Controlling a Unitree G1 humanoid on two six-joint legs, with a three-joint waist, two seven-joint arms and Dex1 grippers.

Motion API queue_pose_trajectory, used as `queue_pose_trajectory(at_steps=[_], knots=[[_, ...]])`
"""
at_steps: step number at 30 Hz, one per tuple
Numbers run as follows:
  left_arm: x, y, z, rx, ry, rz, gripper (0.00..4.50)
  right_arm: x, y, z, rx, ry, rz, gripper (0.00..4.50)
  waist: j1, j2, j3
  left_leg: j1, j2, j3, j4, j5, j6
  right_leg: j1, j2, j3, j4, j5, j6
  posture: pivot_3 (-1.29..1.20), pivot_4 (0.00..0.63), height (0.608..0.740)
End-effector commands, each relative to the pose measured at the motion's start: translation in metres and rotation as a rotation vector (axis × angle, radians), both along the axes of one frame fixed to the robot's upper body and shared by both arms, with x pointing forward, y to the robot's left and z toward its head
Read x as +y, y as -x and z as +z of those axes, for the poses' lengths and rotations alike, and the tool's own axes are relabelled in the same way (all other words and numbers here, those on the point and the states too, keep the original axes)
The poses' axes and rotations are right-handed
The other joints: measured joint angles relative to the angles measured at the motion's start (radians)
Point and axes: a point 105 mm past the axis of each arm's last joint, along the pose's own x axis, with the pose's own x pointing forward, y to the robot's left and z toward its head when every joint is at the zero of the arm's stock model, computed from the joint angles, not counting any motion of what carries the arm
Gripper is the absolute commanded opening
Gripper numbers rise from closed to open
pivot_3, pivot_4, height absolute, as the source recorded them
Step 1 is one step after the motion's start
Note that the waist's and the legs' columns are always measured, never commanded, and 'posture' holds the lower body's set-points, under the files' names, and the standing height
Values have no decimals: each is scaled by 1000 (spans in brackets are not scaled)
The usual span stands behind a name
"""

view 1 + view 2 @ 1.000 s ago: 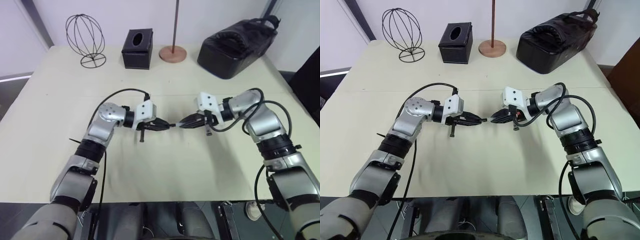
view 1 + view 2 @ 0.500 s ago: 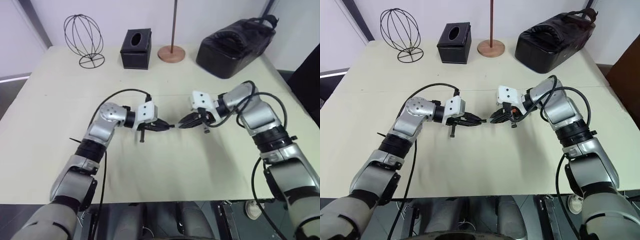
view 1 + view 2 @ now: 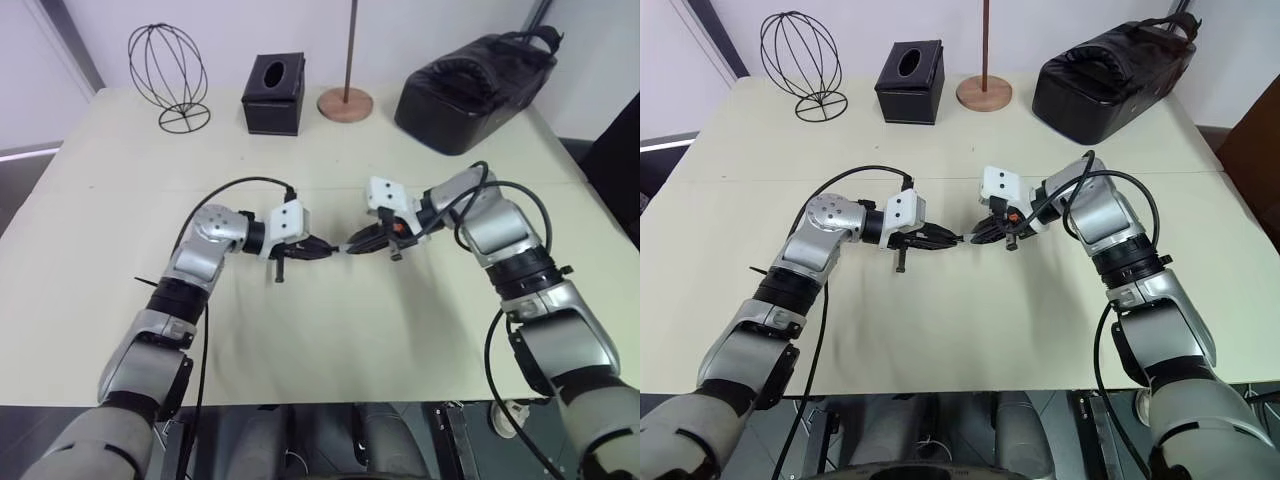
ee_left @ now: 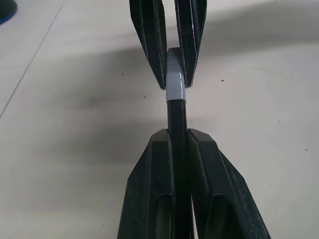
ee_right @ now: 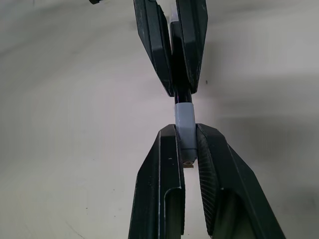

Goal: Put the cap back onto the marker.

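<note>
Two head cameras look forward and down from above onto the table (image 3: 90, 260), taking in both arms from some way off. Each wrist camera looks close along its own fingers, and both share the spot where the marker (image 4: 177, 124) meets the cap (image 5: 183, 119).

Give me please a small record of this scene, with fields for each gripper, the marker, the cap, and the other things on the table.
left gripper: shut on the thin black marker, above the table
right gripper: shut on the short pale grey cap
marker and cap: in one line between the two grippers; the cap's open end meets the marker's end
cap fully seated: cannot tell
table: pale beige top
far edge of table: wire globe stand, black tissue box, round wooden base with pole, black bag
</note>
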Motion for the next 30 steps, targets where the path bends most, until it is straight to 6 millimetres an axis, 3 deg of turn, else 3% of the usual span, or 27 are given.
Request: queue_pose_trajectory(at_steps=[1,7,14,17,22,27,30], knots=[[-29,8,22,-78,60,-99,0,35,17,20,-61,-85,169,49,0,0,0,0,0,0,0,0,0,0,0,0,0,0,0,0,150,740],[-21,-1,21,-72,50,-39,0,16,18,13,-52,-38,141,49,2,0,0,0,0,0,0,0,0,0,0,0,0,0,0,0,150,740],[-19,-4,24,-79,54,-17,0,8,22,8,-58,-23,126,49,0,0,0,0,0,0,0,0,0,0,0,0,0,0,0,0,150,740],[-19,-5,24,-77,54,-14,0,3,21,6,-74,-4,114,1317,-1,0,0,0,0,0,0,0,0,0,0,0,0,0,0,0,150,740],[-16,-6,23,-78,49,-7,0,-8,20,2,-86,34,95,3841,0,0,0,0,0,0,0,0,0,0,0,0,0,0,0,0,150,740],[-9,-6,20,-76,32,6,0,-19,18,4,-89,34,52,3841,2,0,0,0,0,0,0,0,0,0,0,0,0,0,0,0,150,740],[1,-7,17,-74,13,25,0,-31,7,14,-141,8,-37,3841,1,0,0,0,0,0,0,0,0,0,0,0,0,0,0,0,150,740]])
